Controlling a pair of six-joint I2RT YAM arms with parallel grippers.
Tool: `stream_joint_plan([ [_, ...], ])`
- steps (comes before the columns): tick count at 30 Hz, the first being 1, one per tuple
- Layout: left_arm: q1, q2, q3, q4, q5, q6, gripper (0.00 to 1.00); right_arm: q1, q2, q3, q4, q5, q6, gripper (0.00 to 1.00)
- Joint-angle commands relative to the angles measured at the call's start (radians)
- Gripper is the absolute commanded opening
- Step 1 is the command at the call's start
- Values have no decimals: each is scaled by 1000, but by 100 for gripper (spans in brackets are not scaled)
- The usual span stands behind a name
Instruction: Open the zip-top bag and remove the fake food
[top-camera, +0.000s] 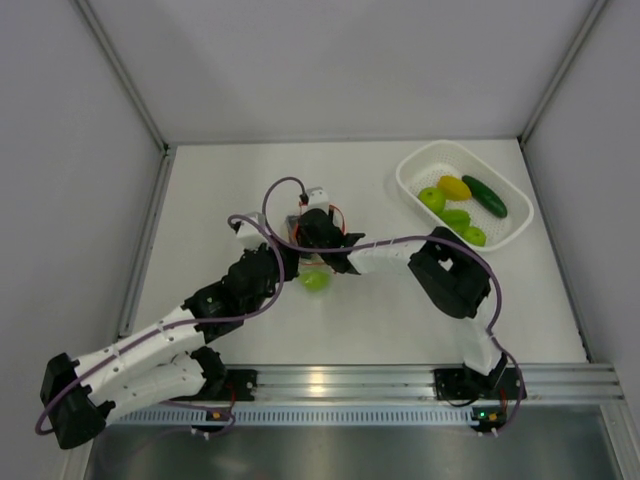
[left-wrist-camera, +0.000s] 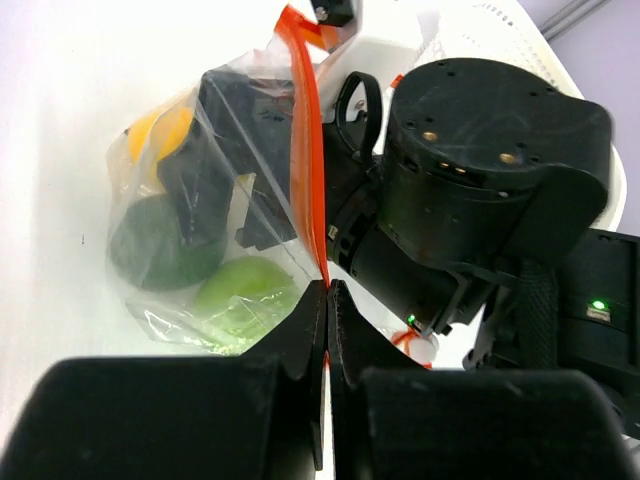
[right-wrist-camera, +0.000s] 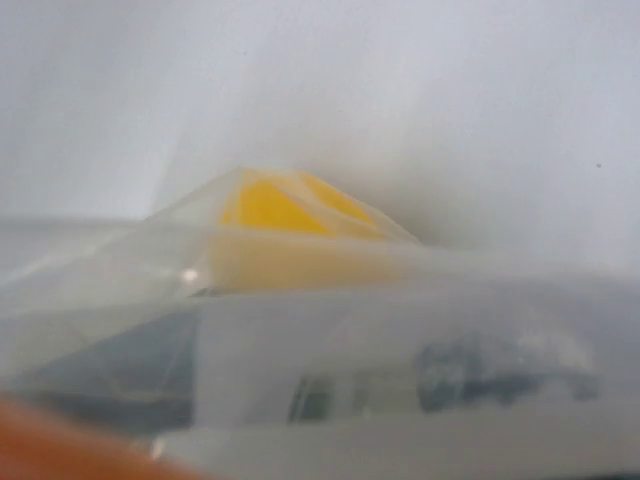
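bag (left-wrist-camera: 165, 322): clear and crinkled, at mid-table between the two arms; its orange zip strip (left-wrist-camera: 308, 150) runs up the right edge in the left wrist view.
left claw (left-wrist-camera: 327, 300): pressed together, pinching the near end of the zip strip.
right claw (left-wrist-camera: 228, 228): fingers pushed into the bag. Seen through the plastic they stand apart with a pale gap between; nothing is clearly gripped.
food (left-wrist-camera: 245, 285): three pieces show in the bag. A light-green piece lies nearest the left claw, a dark-green piece (left-wrist-camera: 150, 250) is beside it, and a yellow piece (left-wrist-camera: 160, 135) is farther in.
right wrist view: blurred plastic close to the lens, with the yellow piece behind it.
basket (top-camera: 415, 165): white, at the far right of the table (top-camera: 220, 200), well apart from the bag. It holds a cucumber (top-camera: 484, 195), a yellow fruit (top-camera: 453, 186) and three light-green fruits (top-camera: 432, 199).
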Motion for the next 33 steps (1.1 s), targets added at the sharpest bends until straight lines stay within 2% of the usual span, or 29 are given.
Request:
stream_joint_plan([
  [1, 2, -21, -11, 9, 8, 19, 0, -38, 71, 45, -22, -93, -5, 77],
  [2, 4, -23, -11, 10, 9, 22, 0, -49, 80, 54, -18, -118, -7, 87],
  [4, 5, -29, -15, 9, 9, 25, 0, -69, 109, 74, -18, -155, 10, 91],
  [7, 7, -43, -24, 9, 8, 28, 0, -80, 125, 79, 5, -164, 29, 87],
  [8, 8, -49, -26, 9, 5, 30, 0, -86, 126, 79, 15, -164, 32, 81],
  [10, 10, -55, -28, -2, -6, 33, 0, -84, 119, 71, 29, -167, 33, 77],
  [11, 10, -61, -28, -4, -9, 34, 0, -84, 116, 67, 40, -167, 33, 70],
  [14, 12, -67, -29, -5, -21, 40, 0, -83, 93, 47, 55, -164, 38, 57],
  [18, 13, -66, -26, -5, -32, 49, 0, -69, 35, 8, 60, -147, 26, 56],
  [27, 16, -23, 38, -5, -75, 108, 0, 6, -123, -42, -101, -31, 29, 55],
  [33, 18, 6, 115, -5, -72, 207, 0, 61, -232, -108, -155, -51, 42, 56],
])
